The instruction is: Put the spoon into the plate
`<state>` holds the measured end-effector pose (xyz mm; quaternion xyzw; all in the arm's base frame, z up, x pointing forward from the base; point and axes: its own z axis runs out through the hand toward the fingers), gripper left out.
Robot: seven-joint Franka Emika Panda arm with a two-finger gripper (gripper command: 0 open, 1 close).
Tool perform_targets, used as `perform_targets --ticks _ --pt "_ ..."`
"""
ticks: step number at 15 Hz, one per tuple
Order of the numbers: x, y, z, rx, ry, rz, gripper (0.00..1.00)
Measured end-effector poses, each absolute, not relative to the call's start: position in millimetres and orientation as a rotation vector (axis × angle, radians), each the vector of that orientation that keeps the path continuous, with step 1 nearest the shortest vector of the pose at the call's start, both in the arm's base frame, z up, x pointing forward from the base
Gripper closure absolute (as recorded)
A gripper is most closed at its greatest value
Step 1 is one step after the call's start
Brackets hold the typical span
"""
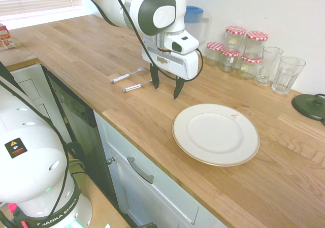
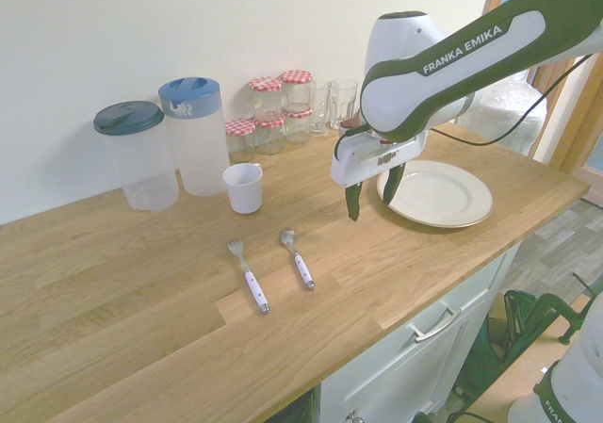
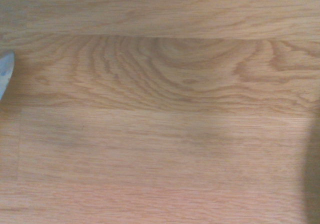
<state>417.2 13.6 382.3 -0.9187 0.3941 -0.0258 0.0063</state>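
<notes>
The spoon (image 2: 298, 259), short and silver with a pale handle, lies flat on the wooden counter; in the first exterior view the spoon (image 1: 134, 87) has its bowl end hidden behind a gripper finger. The cream-white plate (image 1: 246, 154) sits empty near the counter's front edge, and the second exterior view shows the plate (image 2: 471, 206) partly behind the gripper. My gripper (image 1: 166, 86) hangs open above the bare wood between spoon and plate, holding nothing; the gripper (image 2: 371, 197) points straight down. The wrist view shows only wood grain and a pale sliver at one edge.
A longer fork (image 2: 249, 276) lies beside the spoon, farther from the plate. Along the wall stand two blue-lidded jugs (image 2: 193, 136), a white cup (image 2: 244, 187), red-lidded jars (image 1: 238, 50) and glasses (image 1: 287, 74). A dark round base (image 1: 310, 106) sits past the plate.
</notes>
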Motion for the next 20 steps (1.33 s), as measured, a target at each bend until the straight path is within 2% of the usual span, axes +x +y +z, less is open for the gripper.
perform_targets --ticks 4,8,13,18,19,20 --pt "421.7 30.9 389.2 -2.868 1.262 -0.112 0.00" --pt "430.5 104.1 392.7 -2.855 1.331 -0.135 0.00" --pt "438.5 171.9 378.4 -2.853 1.380 -0.095 0.00" --pt "425.2 196.4 356.7 -2.885 1.360 -0.047 0.00" --pt "422.4 197.2 352.8 -2.887 1.363 -0.043 1.00" --pt "420.6 196.1 348.5 -2.883 1.366 -0.043 1.00"
